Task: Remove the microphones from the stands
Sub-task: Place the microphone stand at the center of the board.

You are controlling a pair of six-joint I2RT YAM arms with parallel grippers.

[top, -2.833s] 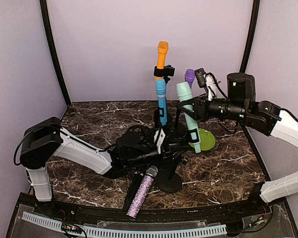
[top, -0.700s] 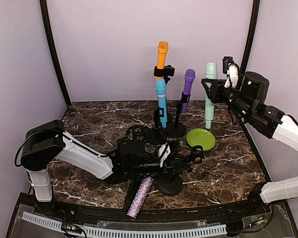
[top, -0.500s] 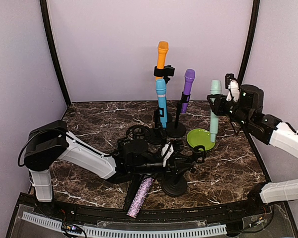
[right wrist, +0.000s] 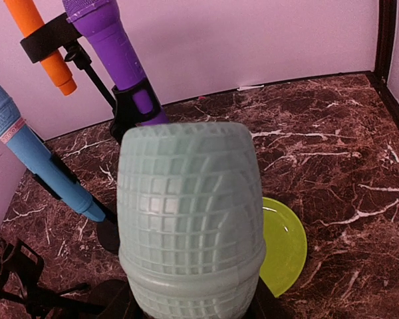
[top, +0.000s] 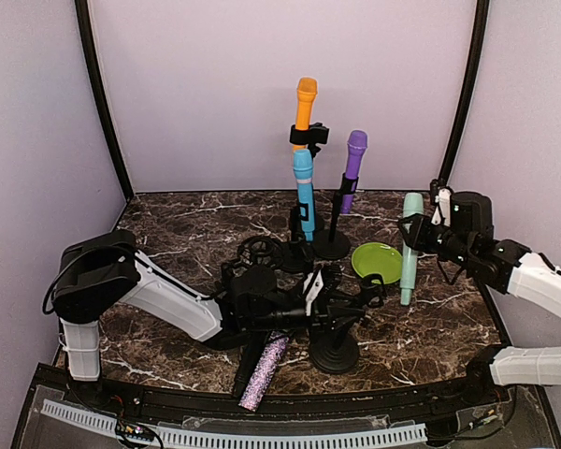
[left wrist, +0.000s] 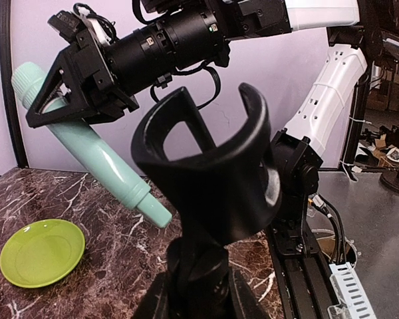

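**Inspector:** Location of the microphone?

**Assistant:** The mint microphone (top: 409, 257) is out of the black stand (top: 335, 354) and well apart from it. It is at the right side of the marble table (top: 187, 234), just beside the green plate (top: 377, 261). From above it reads near upright, head up, while the left wrist view shows it tilted. Whether its lower end touches the table cannot be told.

**Inspector:** Condition of the right gripper?

**Assistant:** The right gripper (top: 409, 229) is clamped on the mint microphone just below the head, jaws narrow about the body.

**Inspector:** And the left?

**Assistant:** The left gripper (top: 327, 309) is closed on the post of the black stand, low over the table near the front edge. The stand's clip (left wrist: 206, 173) fills the left wrist view, its two prongs curving upward.

**Inspector:** Other items?

**Assistant:** A glitter microphone (top: 265, 369) lies flat just left of the stand's base, its upper end running under the left arm. At the rear centre, an orange microphone (top: 305, 103), a blue microphone (top: 304, 192) and a purple microphone (top: 353, 164) sit in stands of their own.
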